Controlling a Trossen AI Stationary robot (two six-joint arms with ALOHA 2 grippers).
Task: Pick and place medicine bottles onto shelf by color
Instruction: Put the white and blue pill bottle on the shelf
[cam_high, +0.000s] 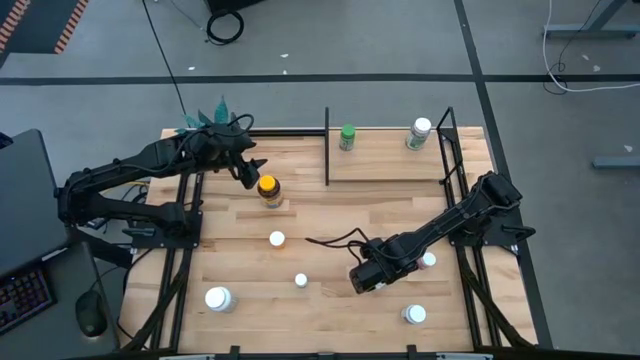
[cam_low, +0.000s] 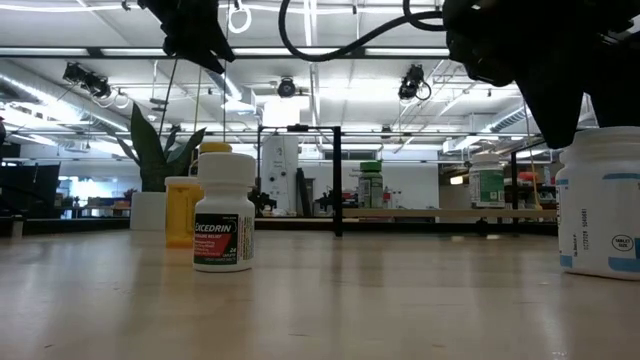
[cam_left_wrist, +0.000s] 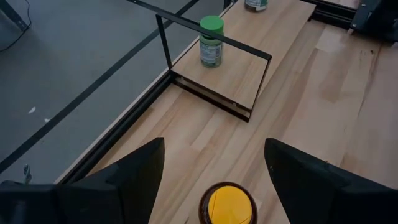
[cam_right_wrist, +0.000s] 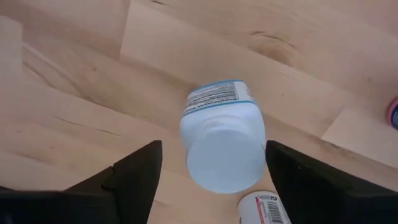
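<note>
- My right end effector hangs low over the desk, toward my side of the shelf; its fingers stand apart on either side of one white-capped bottle, and I see no contact with it.
- That bottle carries a blue-edged label; I cannot read its print.
- Just beside it lies the end of another white bottle with a barcode.
- My left end effector is out to the left of the shelf, jaws wide, over the amber bottle with the yellow cap, gripping nothing.
- On the shelf I count two bottles: one green-capped and one white-capped.
- On the desk, the high view gives me the amber one plus five more, four with white caps and one pinkish beside the right arm.
- One label reads "EXCEDRIN" in the low view, on a white bottle.
- One potted plant stands far left of the shelf.
</note>
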